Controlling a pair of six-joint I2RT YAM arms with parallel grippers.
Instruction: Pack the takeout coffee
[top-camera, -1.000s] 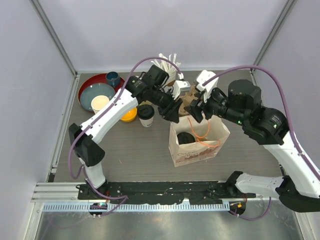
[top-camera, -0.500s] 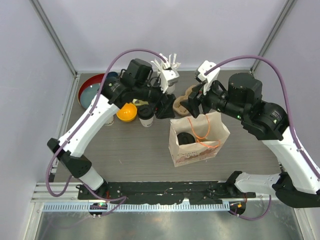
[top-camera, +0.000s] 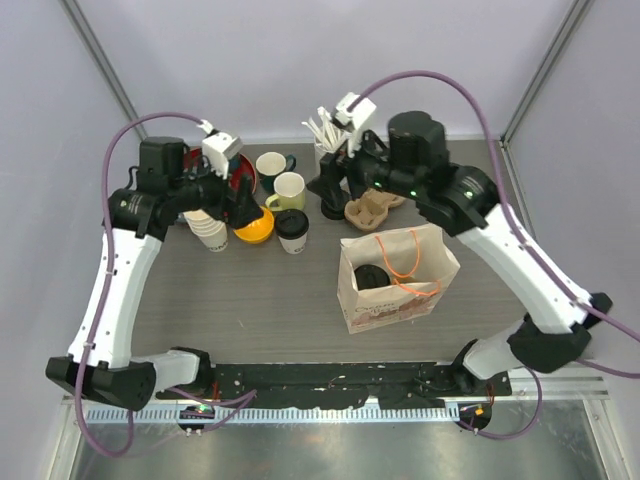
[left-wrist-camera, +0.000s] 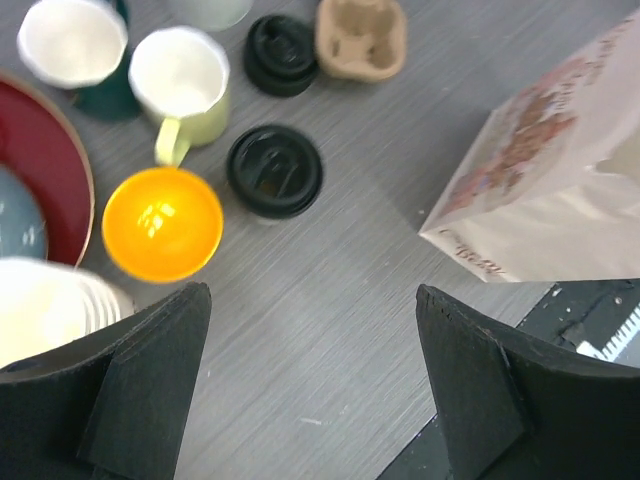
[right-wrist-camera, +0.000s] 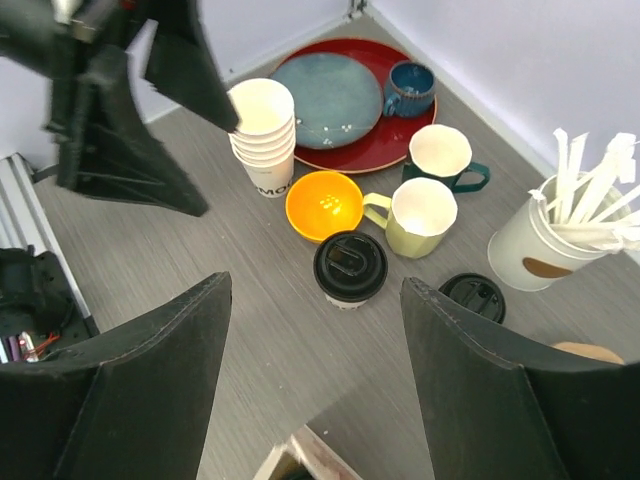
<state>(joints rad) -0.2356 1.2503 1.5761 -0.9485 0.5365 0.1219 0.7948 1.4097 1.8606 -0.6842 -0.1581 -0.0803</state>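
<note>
One takeout coffee (top-camera: 292, 230), a white paper cup with a black lid, stands on the table left of the paper bag (top-camera: 420, 260); it also shows in the left wrist view (left-wrist-camera: 274, 170) and the right wrist view (right-wrist-camera: 350, 268). A second lidded cup (top-camera: 372, 277) sits inside the bag. My left gripper (top-camera: 235, 210) is open and empty, raised above the table left of the standing cup (left-wrist-camera: 310, 300). My right gripper (top-camera: 328, 195) is open and empty, raised behind and right of that cup (right-wrist-camera: 315, 285).
Orange bowl (top-camera: 257, 226), stack of lidless cups (top-camera: 209, 230), pale yellow mug (top-camera: 289, 189) and dark green mug (top-camera: 272, 163) crowd the back left beside a red plate (right-wrist-camera: 345, 150). A loose black lid (right-wrist-camera: 473, 296), cardboard carrier (top-camera: 371, 208) and stirrer cup (right-wrist-camera: 540, 245) stand behind the bag.
My left arm swung left, away from the bag, to above the stacked cups and bowl. My right arm moved from over the bag back and left, above the carrier. Both grippers stay open.
</note>
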